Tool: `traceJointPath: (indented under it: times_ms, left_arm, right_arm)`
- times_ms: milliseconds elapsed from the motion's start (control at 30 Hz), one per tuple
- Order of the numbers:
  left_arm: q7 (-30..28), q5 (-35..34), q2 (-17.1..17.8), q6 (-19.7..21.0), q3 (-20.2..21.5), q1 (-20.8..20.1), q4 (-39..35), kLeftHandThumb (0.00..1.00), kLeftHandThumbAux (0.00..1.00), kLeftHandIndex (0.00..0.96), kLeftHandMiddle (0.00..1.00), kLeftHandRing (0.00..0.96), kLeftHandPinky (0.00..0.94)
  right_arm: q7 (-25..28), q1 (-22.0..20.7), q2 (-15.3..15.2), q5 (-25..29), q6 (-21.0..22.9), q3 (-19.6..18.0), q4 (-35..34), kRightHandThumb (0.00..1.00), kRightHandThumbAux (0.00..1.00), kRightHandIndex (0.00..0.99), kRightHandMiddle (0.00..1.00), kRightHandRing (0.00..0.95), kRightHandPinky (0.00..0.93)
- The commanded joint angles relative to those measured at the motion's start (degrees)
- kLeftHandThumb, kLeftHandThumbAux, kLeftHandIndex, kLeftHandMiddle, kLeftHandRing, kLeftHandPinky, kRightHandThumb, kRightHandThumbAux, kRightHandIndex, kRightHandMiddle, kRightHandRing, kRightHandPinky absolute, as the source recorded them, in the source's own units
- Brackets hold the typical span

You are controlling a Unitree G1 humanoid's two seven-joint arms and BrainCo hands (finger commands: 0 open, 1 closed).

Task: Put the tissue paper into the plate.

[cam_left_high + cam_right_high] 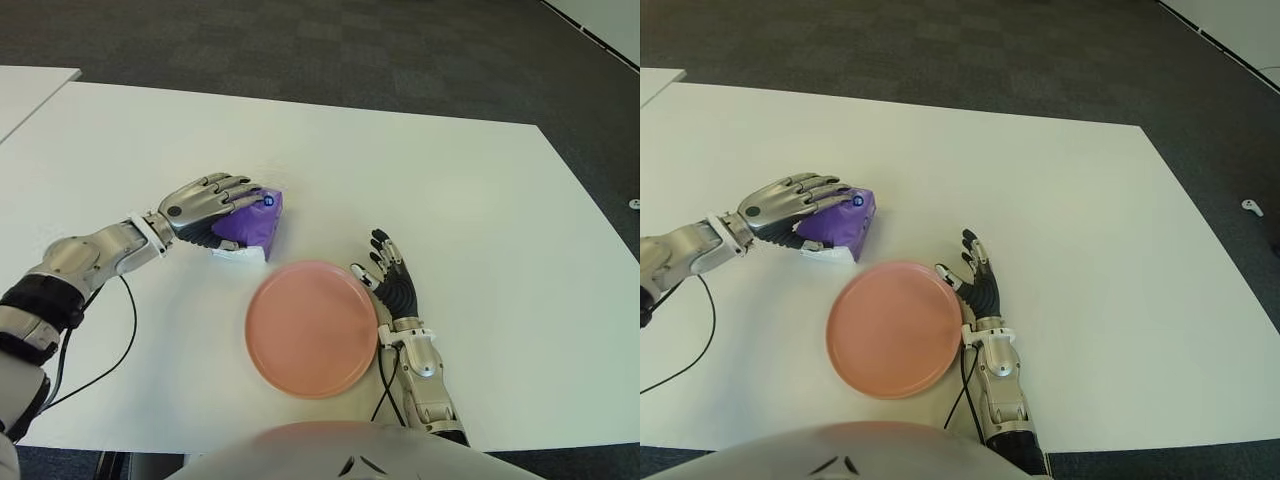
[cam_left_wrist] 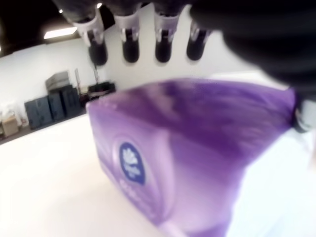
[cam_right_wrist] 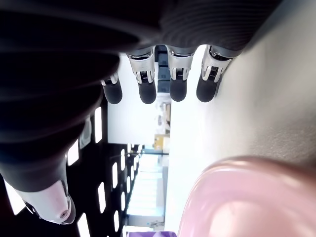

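my left hand [image 1: 205, 203] is laid over the top of the purple tissue pack [image 1: 252, 222], which sits on the white tabletop [image 1: 450, 200] just beyond the pink plate [image 1: 312, 328], toward its far left edge and apart from it. from the wrist view my fingers [image 2: 130, 45] hang past the far side of the pack, draped over it, but i cannot tell whether they are clamped on it or only lying across its top; the pack looks to be resting on the tabletop with its white underside down. my right hand [image 1: 392, 285] shows just beside the plate, at its right rim, fingers stretched out straight and holding nothing. as for progress, i judge the task barely begun: the plate holds nothing, and the tissue pack has not been lifted off the tabletop. what remains is to firm up the grasp, raise the pack, carry it the short way toward me over the plate's rim, and set it down inside.
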Motion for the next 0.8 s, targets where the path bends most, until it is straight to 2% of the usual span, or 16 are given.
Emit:
traceJointPath:
  times_ms: [33,400,800]
  left_arm:
    - [-6.2,-4.2,2.9,-0.7,3.0,3.4,-5.8,0.042,0.37,0.0,0.0,0.0,0.0]
    - [-15.8,-12.1,4.0,-0.8,8.6,7.7,-14.4,0.049,0.37,0.0,0.0,0.0,0.0]
    - [-22.7,-15.0,3.3,-0.7,11.7,9.8,-17.2,0.057,0.373,0.0,0.0,0.0,0.0]
  right_arm:
    - [0.1,3.5,-0.1,0.3,5.2,-0.1,2.9,0.0,0.696,0.0,0.0,0.0,0.0]
    - [-0.1,3.6,0.0,0.1,5.1,-0.1,2.9,0.0,0.714,0.0,0.004,0.0,0.0]
    - [-0.1,3.4,0.0,-0.2,5.3,0.1,3.1,0.0,0.712,0.0,0.003,0.0,0.0]
